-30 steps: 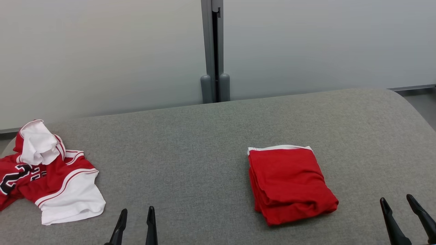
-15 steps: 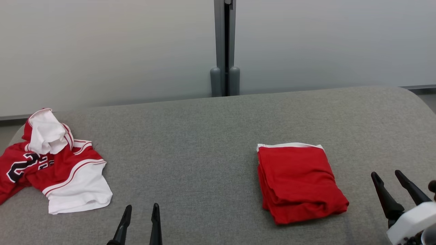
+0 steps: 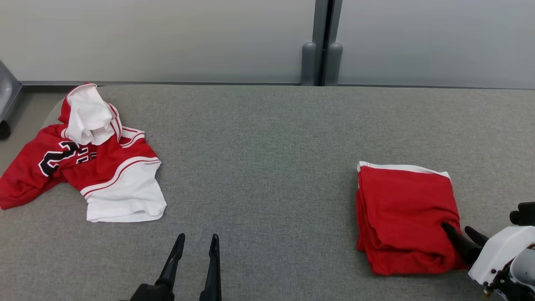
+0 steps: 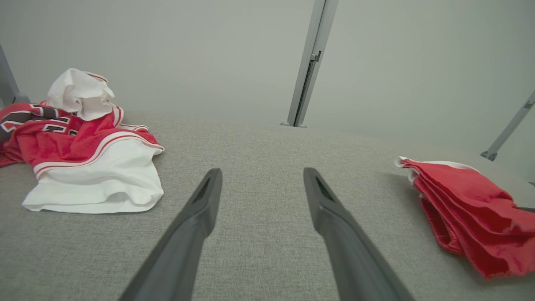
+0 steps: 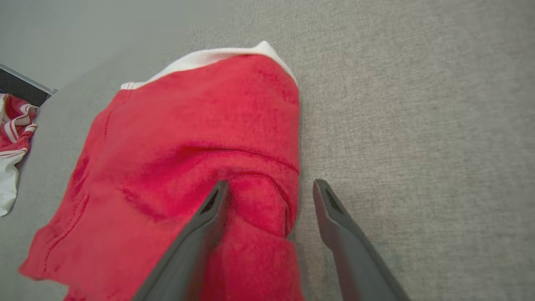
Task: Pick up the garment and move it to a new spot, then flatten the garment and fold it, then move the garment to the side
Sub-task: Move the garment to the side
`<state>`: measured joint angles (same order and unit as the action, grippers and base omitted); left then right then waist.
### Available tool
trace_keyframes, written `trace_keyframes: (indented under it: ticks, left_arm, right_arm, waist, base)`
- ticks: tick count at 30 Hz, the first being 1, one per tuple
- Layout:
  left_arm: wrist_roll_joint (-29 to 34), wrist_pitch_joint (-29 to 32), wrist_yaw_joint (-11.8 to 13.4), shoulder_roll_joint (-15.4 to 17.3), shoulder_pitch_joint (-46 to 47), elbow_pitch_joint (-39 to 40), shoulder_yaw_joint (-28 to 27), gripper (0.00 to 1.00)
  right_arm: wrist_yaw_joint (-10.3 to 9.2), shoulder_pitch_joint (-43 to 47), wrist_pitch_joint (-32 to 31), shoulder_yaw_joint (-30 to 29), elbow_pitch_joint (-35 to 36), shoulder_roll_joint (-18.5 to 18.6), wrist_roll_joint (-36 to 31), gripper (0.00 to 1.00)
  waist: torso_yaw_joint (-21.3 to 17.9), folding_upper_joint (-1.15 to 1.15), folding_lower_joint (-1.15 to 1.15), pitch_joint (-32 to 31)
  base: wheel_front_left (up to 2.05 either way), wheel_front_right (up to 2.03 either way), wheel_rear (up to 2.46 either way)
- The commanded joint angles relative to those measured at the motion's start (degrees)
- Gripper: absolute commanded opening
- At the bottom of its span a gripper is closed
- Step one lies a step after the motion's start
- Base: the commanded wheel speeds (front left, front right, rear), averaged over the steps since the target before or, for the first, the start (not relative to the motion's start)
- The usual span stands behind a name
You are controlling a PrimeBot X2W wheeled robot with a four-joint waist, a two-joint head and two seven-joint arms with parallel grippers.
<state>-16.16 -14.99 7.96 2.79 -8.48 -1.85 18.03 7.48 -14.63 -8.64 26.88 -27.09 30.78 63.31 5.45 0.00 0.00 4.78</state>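
I saw my right gripper (image 3: 456, 228) spread wide at the near right corner of the folded red garment (image 3: 403, 209), which lay on the right of the grey table (image 3: 267, 138), while my left gripper (image 3: 198, 237) hung open and empty.

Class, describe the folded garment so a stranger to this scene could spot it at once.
Start at the grey padded surface below the pale wall. On its right side, at the robot's right hand, lies a folded red garment with a thin white far edge. Unlike the crumpled, numbered red-and-white jersey at the left, it is a plain, tidy rectangle.
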Motion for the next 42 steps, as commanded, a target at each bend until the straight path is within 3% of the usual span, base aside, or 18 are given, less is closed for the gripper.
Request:
trace_keyframes:
  ticks: [1,3,4,5,6,14,21,25,38,40,41,42]
  left_arm:
    - [0.02,-0.28,0.33,0.22,1.21,0.25,0.2,1.0]
    - [-0.06,-0.28,0.86,0.22,1.57,0.43,0.4,1.0]
    - [-0.1,-0.28,1.17,0.21,1.91,0.66,0.5,1.0]
    - [-0.08,-0.28,1.49,0.21,2.29,0.91,0.57,1.0]
    - [-0.11,-0.28,1.8,0.21,2.62,1.2,0.56,1.0]
    - [1.41,-0.28,2.93,0.23,6.47,1.85,1.92,1.0]
    - [3.9,-0.27,2.55,0.23,10.75,1.46,2.93,1.0]
    - [4.99,-0.27,2.56,0.23,12.22,1.3,3.95,1.0]
    - [5.88,-0.28,4.58,0.21,10.94,2.72,5.12,1.0]
    - [5.73,-0.27,4.87,0.23,11.0,3.05,5.01,1.0]
    - [5.66,-0.27,5.12,0.22,11.1,3.19,4.99,1.0]
    - [5.52,-0.27,5.3,0.2,11.19,3.34,5.0,1.0]
  right_arm:
    - [0.03,-0.63,-0.31,0.72,-0.6,0.26,0.71,1.0]
    - [0.03,-1.59,-0.8,1.87,-0.81,-0.36,3.29,1.0]
    - [0.03,-2.28,-0.46,2.28,-0.53,-0.34,4.25,0.47]
    - [0.03,-2.78,-0.27,2.54,-0.27,-0.33,5.55,0.13]
    - [0.03,-3.22,-0.59,2.92,0.31,-0.29,6.95,0.0]
    - [0.02,-8.79,0.76,5.81,0.27,7.58,9.05,0.0]
    - [0.02,-15.44,3.63,7.69,-4.76,14.47,6.43,0.0]
    - [0.03,-19.45,6.48,9.71,-10.39,16.57,3.7,0.0]
    - [0.02,-28.41,14.85,16.06,-22.81,20.46,-1.32,0.02]
    - [0.01,-29.23,16.18,17.46,-24.63,20.9,-2.79,0.5]
    - [0.01,-29.61,16.36,18.02,-25.87,21.02,-3.25,1.0]
    - [0.01,-29.85,16.38,18.68,-26.9,20.96,-3.82,1.0]
  waist:
    - [0.81,0.0,0.0,0.89]
    - [0.53,0.0,0.0,1.5]
    - [0.16,0.0,0.0,1.87]
    - [-0.43,0.0,0.0,2.3]
    - [-1.28,0.0,0.0,2.87]
    - [-10.02,0.0,0.0,8.21]
    - [-14.25,0.0,0.0,12.59]
    - [-14.65,0.0,0.0,13.92]
    - [-10.87,0.0,0.0,16.71]
    - [-10.8,0.0,0.0,17.1]
    - [-10.87,0.0,0.0,17.2]
    - [-10.98,0.0,0.0,17.2]
  base:
    - [0.0,0.0,0.0]
    - [0.0,0.0,0.0]
    - [0.0,0.0,0.0]
    - [0.0,0.0,0.0]
    - [0.0,0.0,0.0]
    - [0.0,0.0,0.0]
    - [0.0,0.0,0.0]
    - [0.0,0.0,0.0]
    - [0.0,0.0,0.0]
    - [0.0,0.0,0.0]
    - [0.0,0.0,0.0]
    - [0.0,0.0,0.0]
